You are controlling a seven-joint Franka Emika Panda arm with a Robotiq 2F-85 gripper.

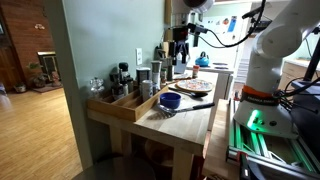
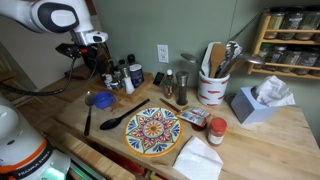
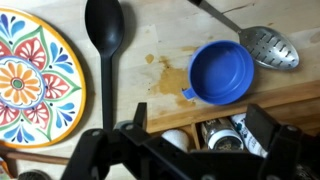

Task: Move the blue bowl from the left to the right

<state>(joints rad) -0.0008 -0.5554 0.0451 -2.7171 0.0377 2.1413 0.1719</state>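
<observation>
Under raised gripper (image 2: 84, 60), well apart: blue bowl (image 2: 100, 99); jaws spread.

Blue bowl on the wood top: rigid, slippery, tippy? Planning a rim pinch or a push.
Probably rigid: the blue bowl holds a clean round rim, so a pinch should not deform it. Likely light and apt to slide rather than tip, being small, shallow and flat-sitting on the smooth wooden table. Its smooth-looking wall may slip in the jaws.
</observation>
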